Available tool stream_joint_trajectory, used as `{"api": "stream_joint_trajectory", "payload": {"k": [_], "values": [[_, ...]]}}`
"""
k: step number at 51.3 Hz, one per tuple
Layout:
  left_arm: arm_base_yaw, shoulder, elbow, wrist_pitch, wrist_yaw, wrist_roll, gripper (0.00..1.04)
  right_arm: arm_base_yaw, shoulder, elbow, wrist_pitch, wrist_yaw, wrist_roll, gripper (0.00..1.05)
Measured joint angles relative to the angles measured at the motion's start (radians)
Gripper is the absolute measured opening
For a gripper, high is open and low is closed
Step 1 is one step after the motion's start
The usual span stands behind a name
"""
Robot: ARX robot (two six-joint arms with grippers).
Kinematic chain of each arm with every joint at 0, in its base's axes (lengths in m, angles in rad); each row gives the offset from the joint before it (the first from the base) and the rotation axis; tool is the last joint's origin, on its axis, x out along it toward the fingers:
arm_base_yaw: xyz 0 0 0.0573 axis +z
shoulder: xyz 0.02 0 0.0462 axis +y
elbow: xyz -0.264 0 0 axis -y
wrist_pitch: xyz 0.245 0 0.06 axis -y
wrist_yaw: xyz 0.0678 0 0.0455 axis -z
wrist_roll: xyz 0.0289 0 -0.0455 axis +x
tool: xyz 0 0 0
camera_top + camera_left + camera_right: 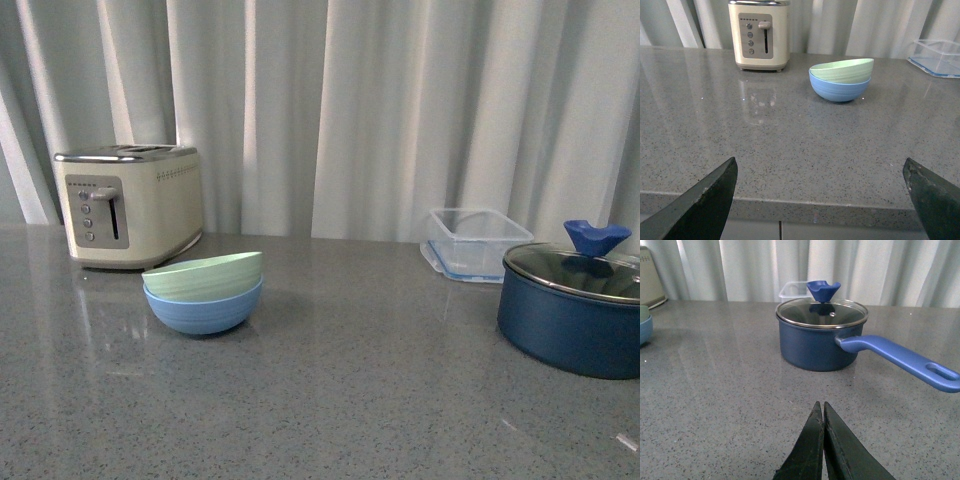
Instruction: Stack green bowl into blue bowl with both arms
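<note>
The green bowl (pixel 205 275) sits nested in the blue bowl (pixel 205 310) on the grey counter, slightly tilted, in front of the toaster. Both also show in the left wrist view, green bowl (pixel 842 71) in blue bowl (pixel 840 90). Their edges show at the side of the right wrist view (pixel 644 322). Neither arm shows in the front view. My left gripper (pixel 820 167) is open and empty, back over the counter's front edge, far from the bowls. My right gripper (pixel 820 407) is shut and empty, above the counter in front of the pot.
A cream toaster (pixel 130 205) stands at the back left. A clear plastic container (pixel 475 243) is at the back right. A dark blue lidded pot (pixel 575 305) with a long handle (pixel 900 360) stands at the right. The counter's front edge (pixel 790 204) shows in the left wrist view.
</note>
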Motion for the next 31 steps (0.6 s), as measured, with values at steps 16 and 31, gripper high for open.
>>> {"api": "stream_joint_trajectory", "payload": {"k": [16,31], "values": [[0.0,0.0,0.0,0.0,0.0,0.0,0.98,0.0,-0.144,0.0,-0.138,0.0,0.0,0.01],[0.0,0.0,0.0,0.0,0.0,0.0,0.98,0.0,-0.215,0.0,-0.211,0.0,0.0,0.01]]}}
